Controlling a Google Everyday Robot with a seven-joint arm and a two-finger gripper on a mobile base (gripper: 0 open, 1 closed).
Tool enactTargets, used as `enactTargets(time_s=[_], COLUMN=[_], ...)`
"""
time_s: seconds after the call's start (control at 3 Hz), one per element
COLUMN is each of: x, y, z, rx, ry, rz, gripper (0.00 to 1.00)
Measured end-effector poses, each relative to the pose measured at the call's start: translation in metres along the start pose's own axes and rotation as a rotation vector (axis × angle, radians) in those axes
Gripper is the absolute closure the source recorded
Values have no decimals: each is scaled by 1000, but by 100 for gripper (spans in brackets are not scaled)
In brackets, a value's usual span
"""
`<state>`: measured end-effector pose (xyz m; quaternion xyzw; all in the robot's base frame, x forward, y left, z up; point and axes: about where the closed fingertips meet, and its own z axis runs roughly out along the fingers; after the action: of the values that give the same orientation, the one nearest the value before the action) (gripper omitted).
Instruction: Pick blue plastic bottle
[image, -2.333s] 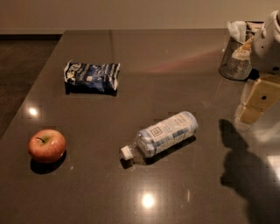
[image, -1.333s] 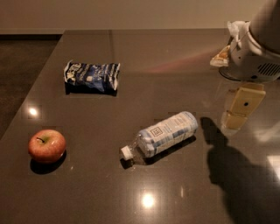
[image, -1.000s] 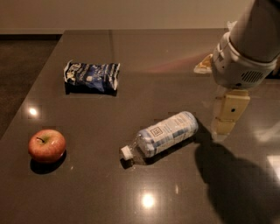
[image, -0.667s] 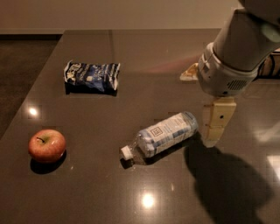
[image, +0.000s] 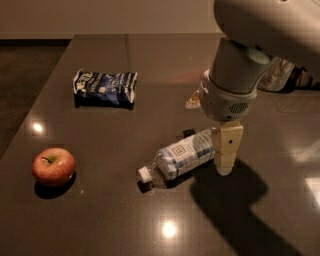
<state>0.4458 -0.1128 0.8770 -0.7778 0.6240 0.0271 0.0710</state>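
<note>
The blue plastic bottle (image: 182, 154) lies on its side on the dark table, near the middle. It is clear, with a pale blue-and-white label carrying a small square mark. Its white cap (image: 144, 174) points to the front left. My gripper (image: 223, 152) hangs down from the large white arm at the upper right. It is low over the table, right at the bottle's base end, and its tan lower part overlaps the bottle's right end. The bottle rests on the table.
A dark blue crinkled snack bag (image: 105, 88) lies at the back left. A red apple (image: 53, 166) sits at the front left. A clear container (image: 278, 75) stands at the back right, partly behind the arm. The table's left edge (image: 30, 112) runs diagonally.
The arm and gripper have moved left and down from the table's right side to the bottle's base end. The bottle, bag and apple have not moved.
</note>
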Motion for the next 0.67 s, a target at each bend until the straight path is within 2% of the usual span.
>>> enactTargets(time_s=[0.33, 0.67], x=[3, 8], y=[5, 10], z=[13, 15], rx=[-54, -68], ry=[32, 49], rz=[3, 40], gripper=[14, 37])
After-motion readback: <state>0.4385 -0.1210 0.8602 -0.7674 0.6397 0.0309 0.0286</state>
